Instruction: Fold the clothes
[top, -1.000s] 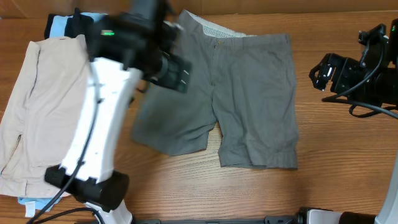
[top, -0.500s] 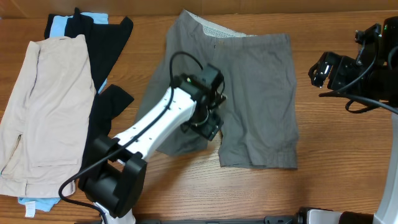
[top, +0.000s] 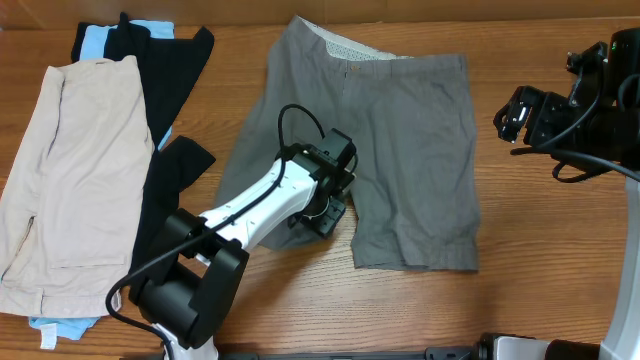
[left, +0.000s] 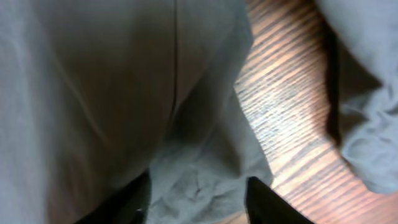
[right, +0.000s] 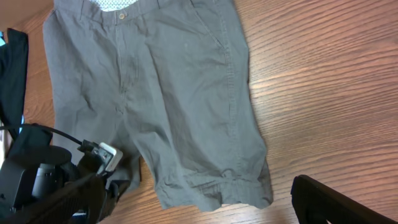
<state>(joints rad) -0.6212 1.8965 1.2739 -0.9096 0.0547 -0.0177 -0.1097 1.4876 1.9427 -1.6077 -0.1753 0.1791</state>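
**Fig. Overhead + both wrist views.** We see the grey shorts (top: 400, 140) spread flat at mid-table, waistband toward the far edge, legs toward the near edge.

**Edges / room.** The waistband lies close to the far edge. A band of bare wood runs btwn the hems and the near edge. A wider bare stretch separates the shorts' side seam from the right arm. On the other side, only a narrow strip of wood parts the shorts from the black garment (top: 170, 70).

**Grippers.** The left gripper (top: 322, 215) sits low over the inner hem of the leg nearer the pile. In its wrist view the two dark fingers (left: 134, 202) stand apart w/ puckered cloth btwn them. They do not pinch it yet. The right gripper (top: 508, 120) hangs off to the side, well apart from the cloth, jaws spread wide, nothing btwn them.

**Shorts.** Mid-grey weave, lightly creased. A paler dotted lining shows inside the waistband (top: 340, 45), w/ a button (right: 122, 16) and the fly below it. The hem of the far leg lies flat; the hem at the left gripper is rumpled.

**Surface.** Brown wood-grain table (top: 560, 260). Beige shorts (top: 70, 170) lie on the black garment and a light-blue item (top: 95, 42), stacked beside the left arm.
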